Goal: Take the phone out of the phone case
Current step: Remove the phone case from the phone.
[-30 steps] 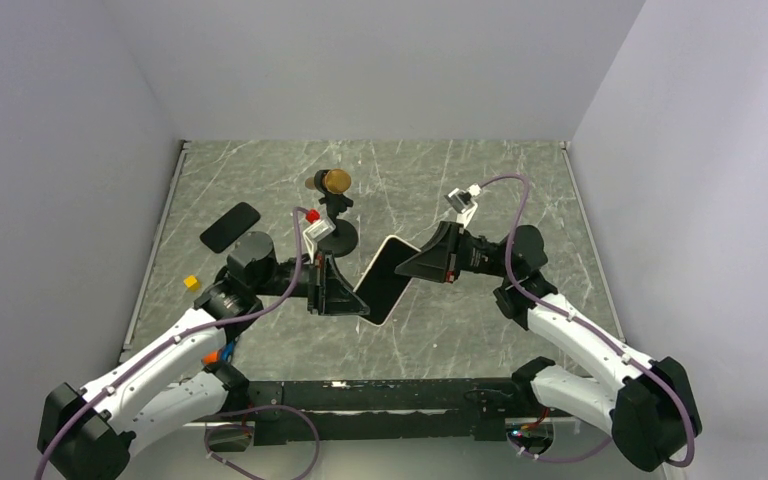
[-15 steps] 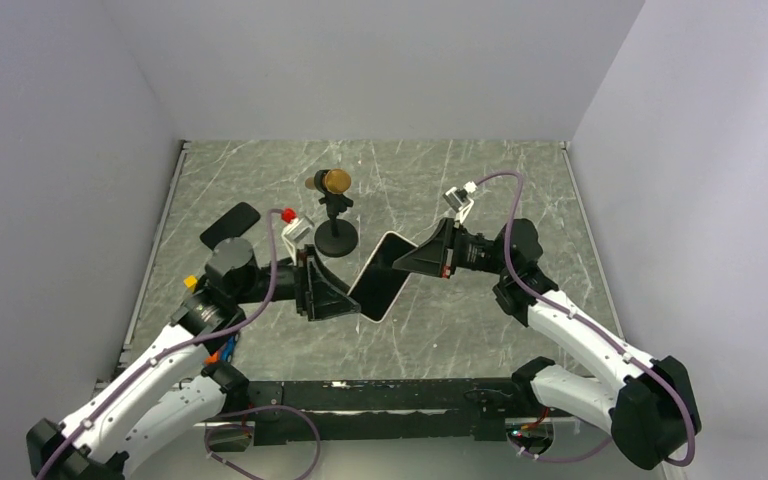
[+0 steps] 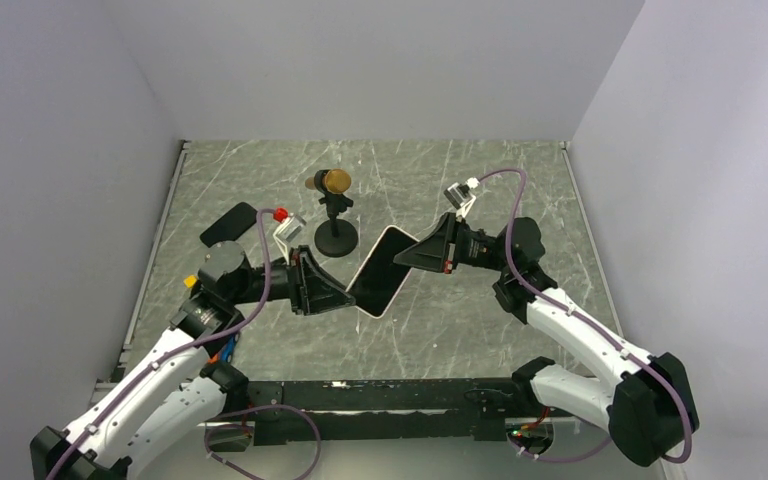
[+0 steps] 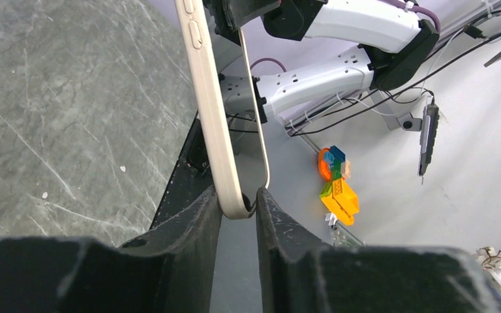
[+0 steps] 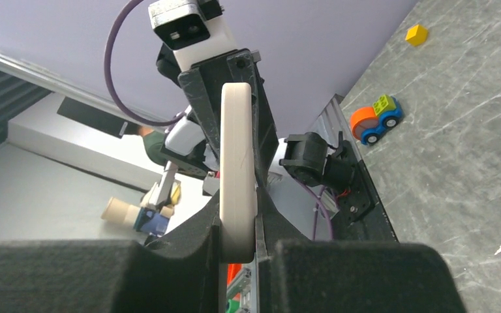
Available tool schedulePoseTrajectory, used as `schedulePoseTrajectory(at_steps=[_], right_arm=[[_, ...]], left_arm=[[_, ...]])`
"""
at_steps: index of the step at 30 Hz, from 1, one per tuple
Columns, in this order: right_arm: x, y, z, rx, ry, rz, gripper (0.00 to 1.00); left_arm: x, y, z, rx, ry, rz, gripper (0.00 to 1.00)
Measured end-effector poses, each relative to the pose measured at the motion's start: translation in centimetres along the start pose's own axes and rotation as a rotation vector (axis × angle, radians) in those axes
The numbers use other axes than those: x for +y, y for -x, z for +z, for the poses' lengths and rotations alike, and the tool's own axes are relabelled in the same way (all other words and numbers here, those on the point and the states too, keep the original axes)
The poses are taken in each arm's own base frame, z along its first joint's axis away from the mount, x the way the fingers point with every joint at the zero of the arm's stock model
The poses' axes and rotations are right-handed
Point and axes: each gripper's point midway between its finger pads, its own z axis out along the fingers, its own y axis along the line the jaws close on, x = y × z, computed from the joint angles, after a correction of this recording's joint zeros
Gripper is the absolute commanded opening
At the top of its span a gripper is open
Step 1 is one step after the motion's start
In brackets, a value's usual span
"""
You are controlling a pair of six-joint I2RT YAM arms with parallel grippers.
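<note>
The left gripper (image 4: 238, 207) closes around a corner of the smooth, round-edged cream phone case (image 3: 380, 270) that the right gripper pinches over the veined stone table (image 3: 460, 180).

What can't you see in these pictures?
Back of the case: top view shows only the phone front; wrist views are edge-on.
Whether the phone is loose: left wrist view, corner buried between the left gripper fingers.
The toy car: top view, mostly behind the left arm.
Pads of the right gripper: right wrist view, covered by the case.
</note>
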Motion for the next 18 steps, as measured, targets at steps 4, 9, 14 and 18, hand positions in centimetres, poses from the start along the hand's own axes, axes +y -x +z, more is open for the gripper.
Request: schedulePoseTrajectory(at_steps=[4, 9, 14, 18], right_arm=[[0.4, -0.1, 0.1, 0.016, 0.027, -0.002, 0.00], [1.3, 0.2, 0.0, 0.025, 0.074, -0.050, 0.00], [2.2, 0.0, 0.4, 0.064, 0.145, -0.043, 0.00], [2.8, -0.5, 1.1, 0.087, 0.198, -0.005, 0.00]], left_arm=[[-0.1, 0.0, 0.2, 0.013, -0.019, -0.021, 0.06], [-0.7, 0.4, 0.7, 0.030, -0.091, -0.062, 0.00], [-2.1, 0.0, 0.6, 0.064, -0.240, -0.045, 0.00], [-3.3, -0.5, 0.1, 0.084, -0.321, 0.014, 0.00]])
